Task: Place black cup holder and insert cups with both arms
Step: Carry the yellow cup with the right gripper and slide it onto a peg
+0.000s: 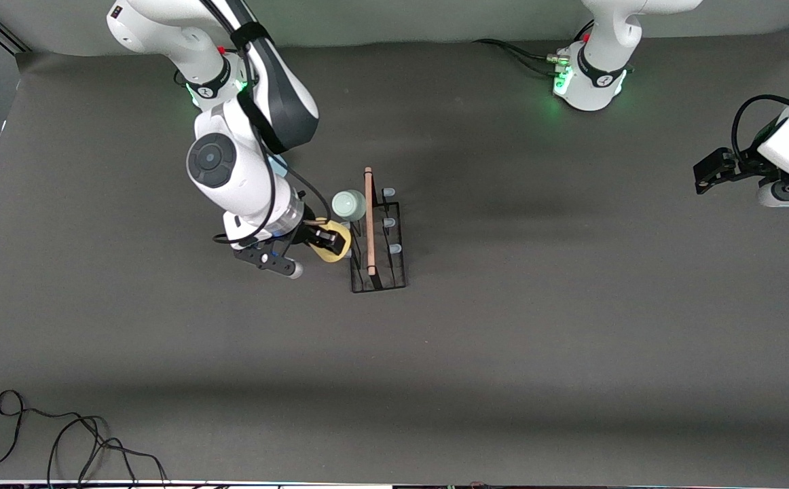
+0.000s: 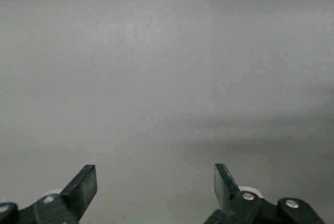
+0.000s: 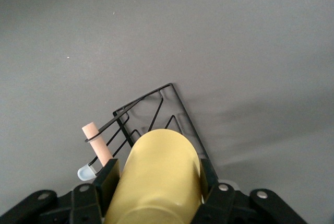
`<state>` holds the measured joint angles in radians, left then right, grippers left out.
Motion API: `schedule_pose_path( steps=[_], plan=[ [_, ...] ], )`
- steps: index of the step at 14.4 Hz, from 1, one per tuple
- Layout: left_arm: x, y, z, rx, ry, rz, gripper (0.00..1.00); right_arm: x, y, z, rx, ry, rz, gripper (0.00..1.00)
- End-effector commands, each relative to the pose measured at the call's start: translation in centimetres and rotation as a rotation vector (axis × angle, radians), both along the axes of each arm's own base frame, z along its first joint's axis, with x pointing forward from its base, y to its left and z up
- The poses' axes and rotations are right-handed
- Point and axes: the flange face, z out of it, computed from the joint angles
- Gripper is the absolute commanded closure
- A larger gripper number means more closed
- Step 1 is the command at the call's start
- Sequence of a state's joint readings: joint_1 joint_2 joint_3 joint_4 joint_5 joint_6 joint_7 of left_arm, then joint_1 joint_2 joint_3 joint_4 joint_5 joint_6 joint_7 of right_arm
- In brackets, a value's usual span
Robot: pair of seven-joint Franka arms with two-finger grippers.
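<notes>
The black cup holder [image 1: 379,277] stands mid-table, its wooden rod handle [image 1: 369,221] on top and pale-tipped prongs [image 1: 394,248] on the side toward the left arm's end. The pale green cup [image 1: 348,204] sits upside down on a prong on the rack's other side. My right gripper [image 1: 330,241] is shut on the yellow cup [image 1: 337,257], held upside down just off that same side of the rack. In the right wrist view the yellow cup [image 3: 162,166] fills the gripper [image 3: 156,174], with the rack [image 3: 162,101] just ahead. My left gripper [image 1: 707,173] waits open over the left arm's end of the table; the left wrist view shows it [image 2: 155,182] empty. A light blue sliver [image 1: 277,165] shows under the right arm.
Loose black cables [image 1: 62,435] lie near the table's edge nearest the front camera, toward the right arm's end. A cable [image 1: 517,53] runs to the left arm's base [image 1: 591,85].
</notes>
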<state>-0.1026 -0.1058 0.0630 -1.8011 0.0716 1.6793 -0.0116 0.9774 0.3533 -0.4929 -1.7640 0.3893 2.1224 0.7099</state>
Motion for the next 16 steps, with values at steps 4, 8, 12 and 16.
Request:
schedule_pose_path(
  steps=[4,8,12,16],
  plan=[
    [-0.2,0.1,0.0,0.021,0.001,-0.002,0.00,-0.1,1.9,-3.0,-0.096,-0.032,0.007,1.00],
    [-0.2,0.0,0.1,0.021,0.000,-0.004,0.00,0.1,2.5,-4.8,-0.102,-0.042,0.002,1.00],
    [-0.2,-0.1,0.1,0.021,0.001,-0.007,0.00,0.0,2.7,-5.8,-0.114,-0.037,0.007,1.00],
    [-0.2,0.0,0.2,0.021,0.001,-0.003,0.00,0.2,2.7,-6.3,-0.118,-0.041,0.003,0.03]
  ],
)
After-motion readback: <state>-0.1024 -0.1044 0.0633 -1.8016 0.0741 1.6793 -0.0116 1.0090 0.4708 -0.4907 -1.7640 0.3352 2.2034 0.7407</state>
